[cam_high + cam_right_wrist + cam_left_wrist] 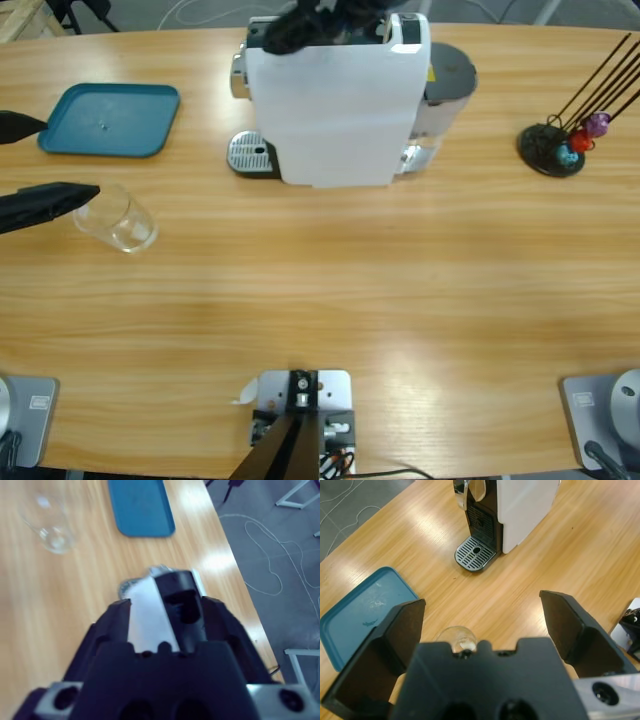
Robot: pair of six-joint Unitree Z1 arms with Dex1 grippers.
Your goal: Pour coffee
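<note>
A white coffee machine (340, 100) stands at the table's far middle, its drip grille (250, 155) facing left. My right gripper (320, 25) sits on top of it; in the right wrist view its jaws (165, 605) close in on the machine's white and black lid (150, 615). A clear glass (118, 220) stands at the left. My left gripper (70, 158) is open beside it. The left wrist view shows the glass (457, 637) low between the open jaws (482, 602), partly hidden by the gripper body. No coffee is in view.
A blue tray (110, 120) lies at the far left, just behind the glass. A black capsule stand (555, 145) with small coloured capsules is at the far right. The grille (476, 553) has nothing on it. Bare wood fills the table's middle and front.
</note>
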